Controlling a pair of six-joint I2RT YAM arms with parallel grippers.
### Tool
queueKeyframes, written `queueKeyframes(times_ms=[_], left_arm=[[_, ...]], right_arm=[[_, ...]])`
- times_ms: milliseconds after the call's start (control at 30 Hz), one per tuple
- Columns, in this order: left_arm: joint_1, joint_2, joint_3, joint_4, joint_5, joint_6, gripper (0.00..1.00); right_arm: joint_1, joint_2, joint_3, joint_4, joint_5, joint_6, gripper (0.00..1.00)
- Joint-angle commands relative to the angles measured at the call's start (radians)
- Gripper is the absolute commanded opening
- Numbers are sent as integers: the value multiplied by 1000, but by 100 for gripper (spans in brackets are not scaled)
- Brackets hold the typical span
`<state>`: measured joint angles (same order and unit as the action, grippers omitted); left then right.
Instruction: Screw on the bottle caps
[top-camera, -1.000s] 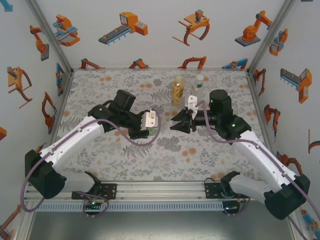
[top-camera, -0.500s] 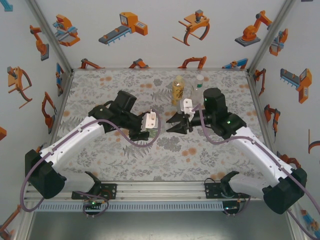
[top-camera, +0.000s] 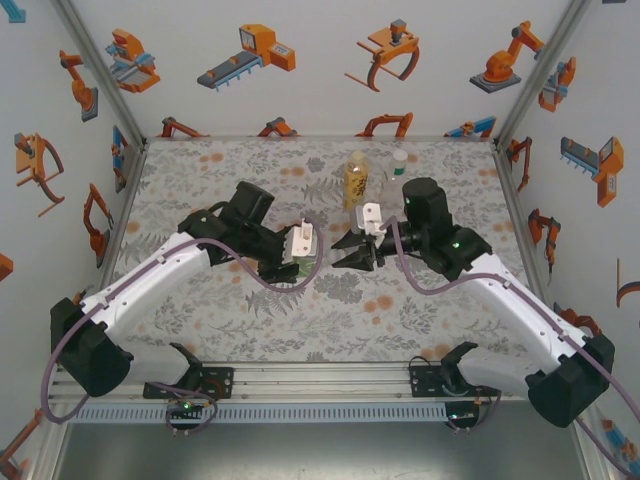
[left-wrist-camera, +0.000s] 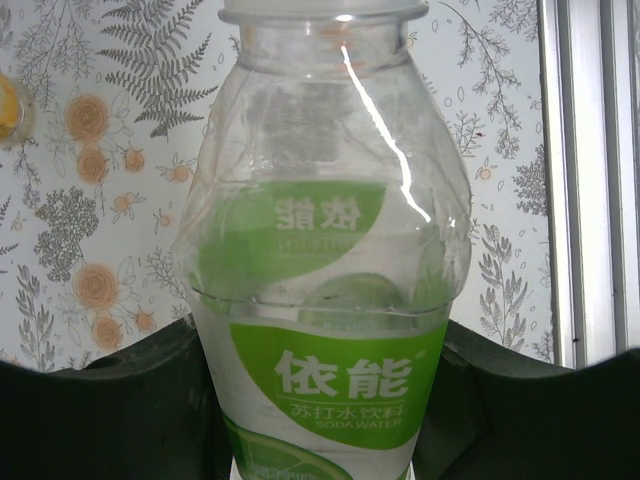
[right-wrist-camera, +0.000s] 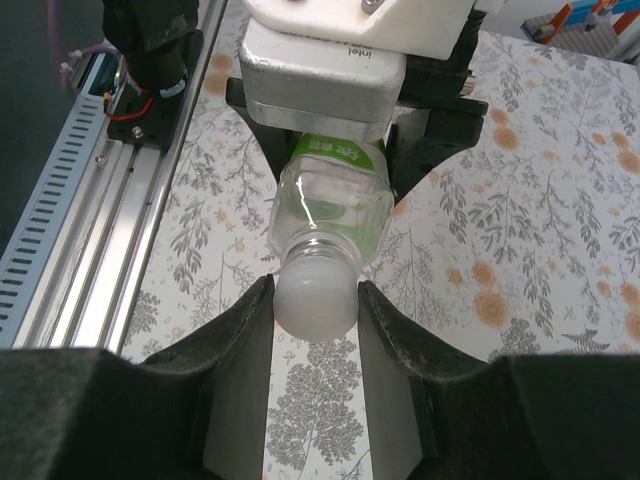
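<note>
A clear bottle with a green label is held by its body in my left gripper, which is shut on it; the dark fingers press both sides. It lies tilted toward the right arm. Its white cap sits on the neck of the bottle. My right gripper is shut on that cap, one pad touching each side. From above, the right gripper meets the left one at mid-table. An amber-yellow bottle and a colourless bottle stand upright behind, each capped.
The two standing bottles are just behind the right wrist, near the back wall. Aluminium rails run along the table's near edge. The floral table lies open at the left and in front of the grippers.
My right gripper has shifted left and slightly toward the near edge, closing up against the bottle's neck end. The left arm and its bottle have barely moved.
</note>
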<state>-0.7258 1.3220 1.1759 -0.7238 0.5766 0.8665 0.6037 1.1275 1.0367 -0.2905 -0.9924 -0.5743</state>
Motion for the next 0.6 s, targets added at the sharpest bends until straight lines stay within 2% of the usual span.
queueKeyframes(times_ms=[0, 567], left_arm=[[6, -6, 21, 29, 55, -23, 0], [6, 19, 30, 8, 56, -21, 0]], right_arm=[[17, 4, 30, -61, 16, -47, 4], [59, -6, 52, -54, 75, -65, 0]])
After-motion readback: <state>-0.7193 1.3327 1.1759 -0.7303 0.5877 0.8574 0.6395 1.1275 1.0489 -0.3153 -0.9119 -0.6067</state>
